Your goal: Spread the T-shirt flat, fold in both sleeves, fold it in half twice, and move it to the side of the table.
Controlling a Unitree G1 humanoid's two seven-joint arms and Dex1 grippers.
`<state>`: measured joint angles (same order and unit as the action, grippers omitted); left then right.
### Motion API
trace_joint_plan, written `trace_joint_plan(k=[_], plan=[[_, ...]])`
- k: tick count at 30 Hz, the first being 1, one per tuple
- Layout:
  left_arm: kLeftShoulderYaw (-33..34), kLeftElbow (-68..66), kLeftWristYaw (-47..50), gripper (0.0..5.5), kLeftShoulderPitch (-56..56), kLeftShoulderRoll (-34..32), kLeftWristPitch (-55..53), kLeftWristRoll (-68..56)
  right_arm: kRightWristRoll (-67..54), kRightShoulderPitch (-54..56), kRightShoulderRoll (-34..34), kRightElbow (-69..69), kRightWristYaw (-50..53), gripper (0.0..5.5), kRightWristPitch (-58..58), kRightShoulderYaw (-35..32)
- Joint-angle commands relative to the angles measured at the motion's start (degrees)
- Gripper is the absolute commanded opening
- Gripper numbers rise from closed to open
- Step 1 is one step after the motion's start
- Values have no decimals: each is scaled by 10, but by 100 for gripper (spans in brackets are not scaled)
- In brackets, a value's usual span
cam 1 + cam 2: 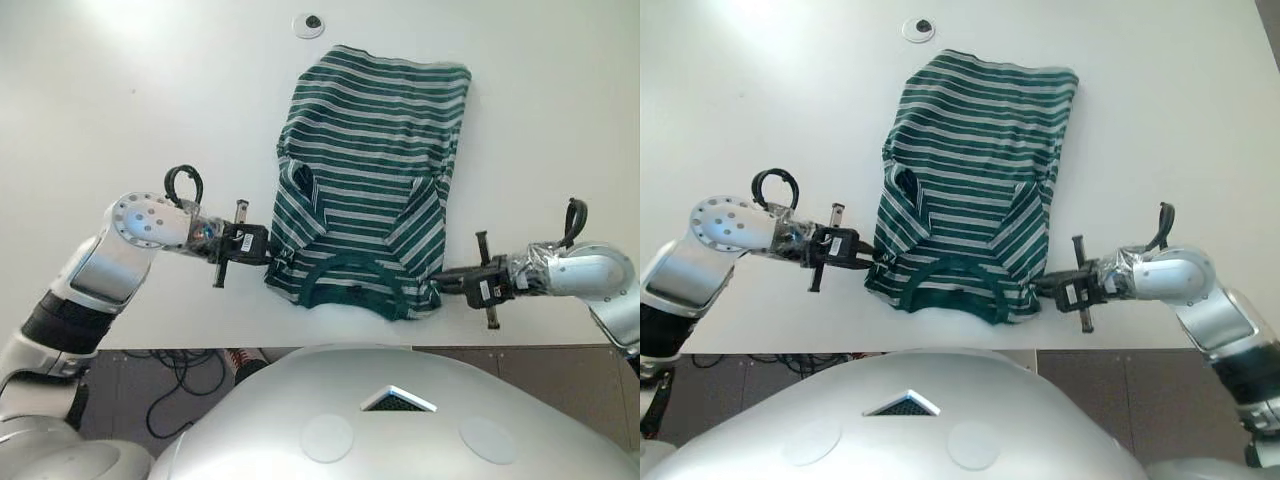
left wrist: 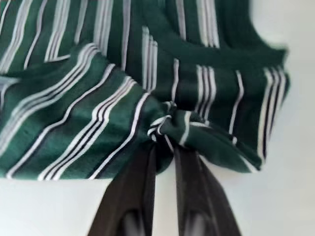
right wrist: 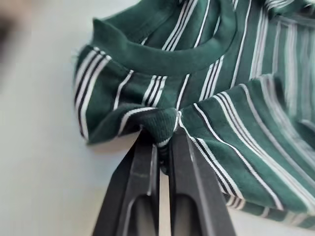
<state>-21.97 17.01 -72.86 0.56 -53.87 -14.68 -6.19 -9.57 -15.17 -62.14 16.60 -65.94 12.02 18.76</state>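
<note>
My left gripper [image 2: 165, 147] pinches the near left shoulder corner of the T-shirt [image 1: 370, 170], and my right gripper [image 3: 160, 142] pinches the near right one, collar between them. The shirt lies on the table [image 1: 120, 120], sleeves apparently folded in (left one bunched), hem far. I judge this the first half-fold. Next: lift both corners evenly and carry them to the hem.

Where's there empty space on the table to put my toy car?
Two big bare patches of table: one left of the T-shirt, beyond the left gripper; one right of it, beyond the right gripper. It's crowded at the near edge, where both grippers pinch the shirt's shoulders. A small round cap sits beyond the hem.
</note>
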Motion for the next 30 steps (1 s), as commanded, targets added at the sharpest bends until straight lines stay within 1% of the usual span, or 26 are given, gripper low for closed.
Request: trace_joint_plan(k=[1, 4, 5, 8, 11, 14, 16, 18, 21, 25, 30], plan=[[21, 41, -18, 0, -44, -26, -98, -63, -72, -7, -24, 82, -16, 1, -122, -27], [63, 69, -6, 0, -45, -16, -170, -135, -138, 13, -11, 110, 5, 1, -216, -64], [87, 80, -4, 0, -37, -10, -205, -179, -164, 23, -7, 120, 13, 0, -251, -80], [159, 75, 31, 0, 22, 31, -305, -294, -252, 57, 4, 138, 39, 0, -345, -125], [203, 0, 115, 0, 117, 96, -393, -346, -308, 123, 60, 67, 76, 0, -412, -152], [218, -69, 176, 0, 185, 144, -429, -353, -354, 174, 117, -19, 102, 0, -453, -189], [220, -120, 214, 0, 232, 179, -433, -343, -354, 222, 150, -89, 119, 0, -468, -202], [209, -188, 245, 0, 287, 219, -417, -319, -321, 275, 188, -173, 153, 0, -458, -201], [203, -295, 276, 0, 354, 269, -387, -284, -287, 336, 236, -262, 188, 0, -450, -205], [216, -456, 304, 0, 421, 303, -326, -236, -232, 407, 281, -375, 217, 0, -419, -207], [222, -640, 304, 0, 485, 334, -232, -181, -190, 471, 325, -495, 246, 0, -385, -227]])
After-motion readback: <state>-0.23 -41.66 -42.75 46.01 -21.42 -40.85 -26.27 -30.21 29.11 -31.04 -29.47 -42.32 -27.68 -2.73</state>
